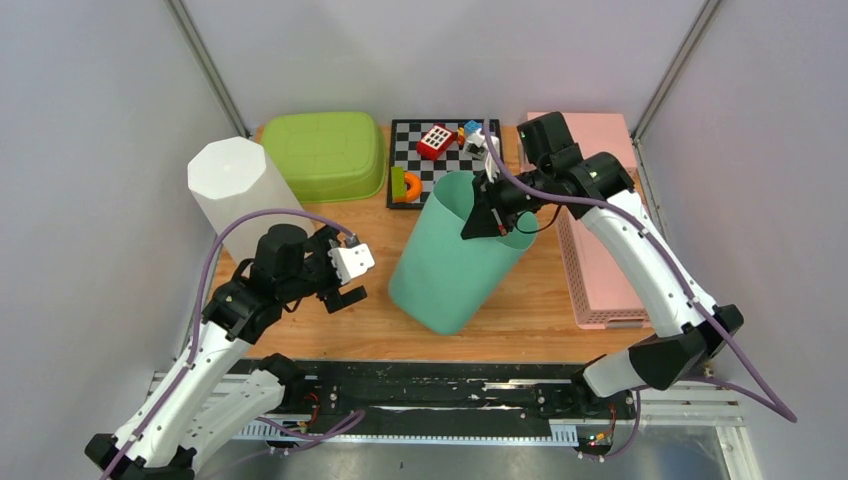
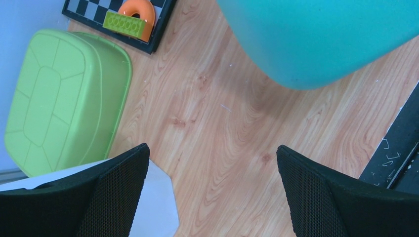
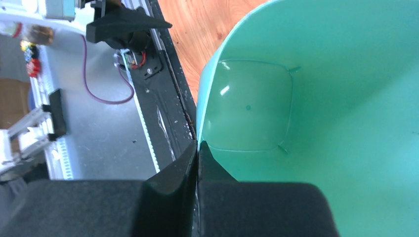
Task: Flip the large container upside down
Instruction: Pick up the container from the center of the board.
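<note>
Nearest, along the bottom of the top view, a black rail carries both arm bases. Just above it, at left centre, the left gripper hangs over bare wooden table. It holds nothing, and in its own wrist view the two black fingers stand wide apart at the lower corners of the frame. The white faceted bin shows between and behind them.

Mid-frame in the top view sits the teal container, the task's thing. It is not upside down. It leans with its closed base low toward the bottom of the frame and its open mouth tipped up toward the upper right. The pictures do not settle whether the base touches the table. The left wrist view shows its rounded lower end across the upper right, over the wood.

The right gripper is at the container's upper rim. In the right wrist view it is pinched narrow on the thin wall, one finger inside and one outside, looking down into the teal interior.

Farther back, the white faceted bin stands at upper left. An overturned green tub lies beside it. Next comes a checkerboard carrying a red block, an orange arch and a green brick. A pink tray runs along the right edge.
</note>
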### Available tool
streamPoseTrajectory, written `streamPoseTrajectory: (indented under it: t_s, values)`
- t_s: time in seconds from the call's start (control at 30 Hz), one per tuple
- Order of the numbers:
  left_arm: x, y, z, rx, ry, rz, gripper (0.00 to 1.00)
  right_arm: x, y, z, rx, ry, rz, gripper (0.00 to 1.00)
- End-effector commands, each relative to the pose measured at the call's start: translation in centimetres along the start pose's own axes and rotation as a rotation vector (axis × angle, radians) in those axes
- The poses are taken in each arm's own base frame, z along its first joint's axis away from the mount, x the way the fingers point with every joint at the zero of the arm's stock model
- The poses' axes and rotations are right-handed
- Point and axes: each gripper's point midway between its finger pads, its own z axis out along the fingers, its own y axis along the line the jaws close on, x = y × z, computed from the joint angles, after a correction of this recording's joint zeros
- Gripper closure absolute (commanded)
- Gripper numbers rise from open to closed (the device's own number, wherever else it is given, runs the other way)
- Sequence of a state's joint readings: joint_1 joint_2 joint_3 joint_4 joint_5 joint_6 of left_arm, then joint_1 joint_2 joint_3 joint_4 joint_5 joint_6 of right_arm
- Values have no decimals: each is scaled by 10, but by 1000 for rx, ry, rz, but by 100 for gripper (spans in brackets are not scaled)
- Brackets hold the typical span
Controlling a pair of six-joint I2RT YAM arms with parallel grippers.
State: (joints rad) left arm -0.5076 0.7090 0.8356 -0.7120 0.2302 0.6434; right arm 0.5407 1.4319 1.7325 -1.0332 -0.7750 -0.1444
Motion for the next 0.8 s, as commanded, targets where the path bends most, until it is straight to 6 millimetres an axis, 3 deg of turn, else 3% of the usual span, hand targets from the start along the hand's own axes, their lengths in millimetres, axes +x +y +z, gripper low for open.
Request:
streamPoseTrajectory:
  t_s: [0.0, 0.17, 0.4, 0.77]
  values:
    - [-1, -3, 1, 15, -26, -15, 0, -14, -18, 15, -89, -79, 150, 98]
    - [1, -5, 3, 29, -22, -21, 0, -13, -56, 24, -97, -133, 324, 98]
    - [2, -7, 6, 44, -15, -27, 0, 8, -106, 20, 15, -198, 449, 98]
    - [3, -5, 10, 37, -12, -33, 0, 36, -129, 9, 124, -200, 429, 93]
